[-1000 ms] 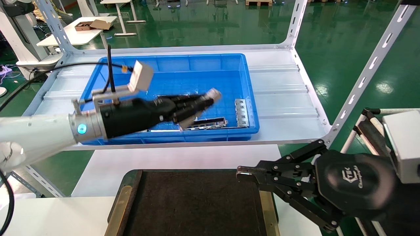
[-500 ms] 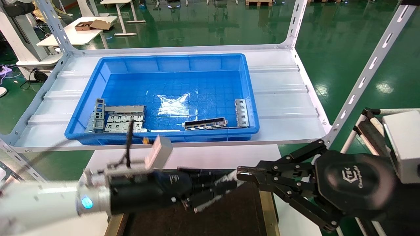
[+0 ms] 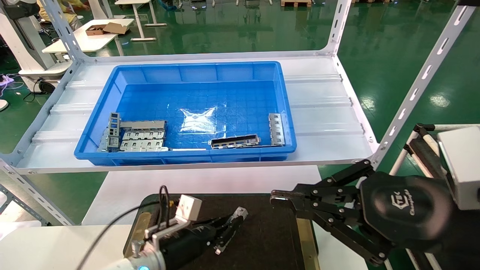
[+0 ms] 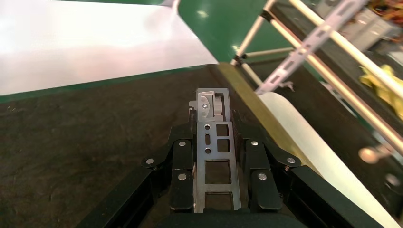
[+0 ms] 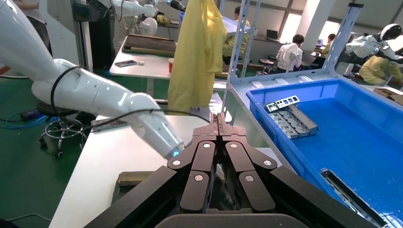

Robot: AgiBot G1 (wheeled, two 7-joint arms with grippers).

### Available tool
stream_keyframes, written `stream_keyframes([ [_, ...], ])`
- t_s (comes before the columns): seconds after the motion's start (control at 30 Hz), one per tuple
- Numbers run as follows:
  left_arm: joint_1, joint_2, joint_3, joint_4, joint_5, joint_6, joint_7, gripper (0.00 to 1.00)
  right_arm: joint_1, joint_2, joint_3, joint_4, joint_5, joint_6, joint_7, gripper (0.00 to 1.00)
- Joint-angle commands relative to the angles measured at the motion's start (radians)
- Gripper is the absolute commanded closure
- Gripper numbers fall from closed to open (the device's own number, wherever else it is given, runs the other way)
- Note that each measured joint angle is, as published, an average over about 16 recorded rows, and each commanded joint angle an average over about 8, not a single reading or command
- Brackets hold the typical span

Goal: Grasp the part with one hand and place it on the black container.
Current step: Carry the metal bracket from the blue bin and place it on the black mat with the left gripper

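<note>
The part [image 3: 240,213], a narrow silver-grey ladder-like strip with square windows, is clamped between the jaws of my left gripper [image 3: 229,224]. In the left wrist view the part [image 4: 215,142] lies lengthwise in the left gripper [image 4: 214,118], its tip sticking out past the fingertips. The gripper holds it low over the matte surface of the black container [image 3: 262,232], near its middle; the container also shows under the part in the left wrist view [image 4: 95,133]. I cannot tell whether the part touches it. My right gripper [image 3: 275,198] is shut and empty, parked above the container's right edge; it also shows in the right wrist view [image 5: 218,121].
A large blue bin [image 3: 195,71] stands on the white shelf behind. It holds a similar strip [image 3: 276,129], a channel-shaped piece [image 3: 234,141] and wider flat plates [image 3: 140,137]. Brass strips [image 3: 305,240] line the container's sides. Shelf posts [image 3: 420,82] rise at the right.
My left gripper has carried the part out of the blue bin, toward me and down, to just above the black container. The right arm has not moved.
</note>
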Motion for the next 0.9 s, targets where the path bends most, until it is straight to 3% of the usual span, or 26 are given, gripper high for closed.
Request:
stream_keyframes([
  [0.03, 0.024, 0.022, 0.01, -0.007, 0.031, -0.067, -0.027, 1.0, 0.0, 0.0, 0.0, 0.0, 0.0, 0.0, 0.0, 1.0],
  [0.5, 0.019, 0.183, 0.057, 0.161, 0.163, -0.358, -0.176, 1.0, 0.0, 0.0, -0.001, 0.0, 0.0, 0.0, 0.0, 1.0],
  [0.9, -0.009, 0.219, 0.157, 0.239, 0.158, -0.527, -0.261, 1.0, 0.0, 0.0, -0.001, 0.0, 0.001, 0.0, 0.0, 1.0],
])
